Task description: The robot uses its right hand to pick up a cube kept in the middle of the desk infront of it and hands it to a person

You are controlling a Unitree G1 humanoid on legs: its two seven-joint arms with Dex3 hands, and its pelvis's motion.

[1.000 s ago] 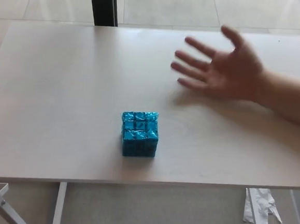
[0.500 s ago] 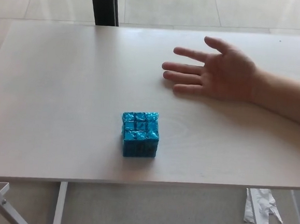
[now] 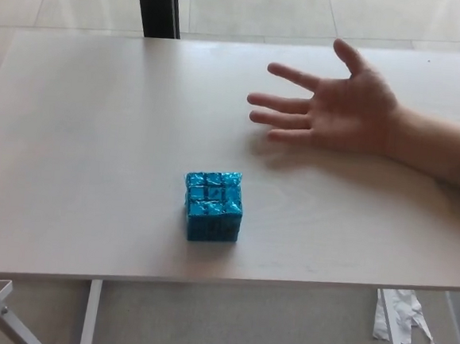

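Nothing has moved on the left: the blue foil cube point(image 3: 213, 206) sits as before in the middle of the desk point(image 3: 73, 144), untouched. Further right, the person's hand point(image 3: 338, 109) has lifted a little and waits palm up. Neither of my hands is in view, so I judge the pickup has not begun.

Bare desk point(image 3: 82, 128) all around the cube point(image 3: 213, 206). Only a person's hand point(image 3: 338, 109) hangs over the far right, well apart from it.
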